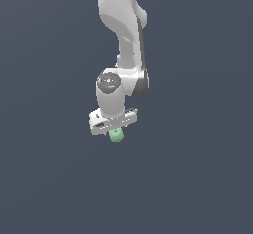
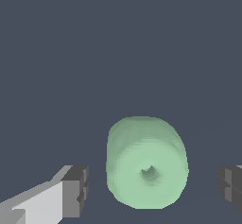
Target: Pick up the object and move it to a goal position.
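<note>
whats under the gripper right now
The pale green object sits between the open gripper fingers, dimple facing the wrist camera. Its underside and whatever surface it rests on are hidden.

Evenly and softly lit, rendered flat, without glare or hard highlights. Faintly darker underneath the white arm [image 1: 121, 40], hinting at light from above. No cast shadow discernible on the slate-grey ground [image 1: 44, 178] around the arm. Slightly soft and pixelated along edges; mottled shading across the mint object [image 2: 146, 168]. No edge distortion.
</note>
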Motion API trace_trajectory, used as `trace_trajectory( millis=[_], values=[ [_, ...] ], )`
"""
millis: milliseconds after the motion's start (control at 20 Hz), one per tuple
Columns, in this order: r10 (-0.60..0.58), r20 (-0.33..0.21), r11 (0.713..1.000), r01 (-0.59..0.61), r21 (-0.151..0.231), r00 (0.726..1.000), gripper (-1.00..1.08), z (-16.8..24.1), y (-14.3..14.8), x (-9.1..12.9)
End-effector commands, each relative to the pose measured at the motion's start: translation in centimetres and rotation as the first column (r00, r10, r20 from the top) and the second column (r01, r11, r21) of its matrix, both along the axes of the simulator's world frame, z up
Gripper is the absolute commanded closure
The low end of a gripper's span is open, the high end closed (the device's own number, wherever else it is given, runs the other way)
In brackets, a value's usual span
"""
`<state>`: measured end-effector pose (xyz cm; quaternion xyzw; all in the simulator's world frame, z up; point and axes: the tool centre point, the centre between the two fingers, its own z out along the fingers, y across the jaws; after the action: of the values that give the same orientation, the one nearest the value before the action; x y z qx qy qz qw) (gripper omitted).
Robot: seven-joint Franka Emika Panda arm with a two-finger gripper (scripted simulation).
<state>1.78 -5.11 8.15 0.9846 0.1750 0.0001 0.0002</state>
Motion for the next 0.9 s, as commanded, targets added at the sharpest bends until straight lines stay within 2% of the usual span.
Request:
trace_trajectory(
  millis=[0,250,500,550,850],
  values=[
    [0.001,-0.001,1.0,-0.001,0.0,1.0,-0.92,-1.1,0.0,-0.1],
    [0.003,0.0,1.0,-0.003,0.0,1.0,-0.92,-3.6,0.0,-0.1],
    [0.003,0.0,1.0,-0.003,0.0,1.0,-0.92,-4.2,0.0,0.0],
    [0.003,0.0,1.0,-0.003,0.0,1.0,1.08,-4.2,0.0,0.0],
    [0.003,0.0,1.0,-0.003,0.0,1.0,1.08,-4.2,0.0,0.0]
  ],
)
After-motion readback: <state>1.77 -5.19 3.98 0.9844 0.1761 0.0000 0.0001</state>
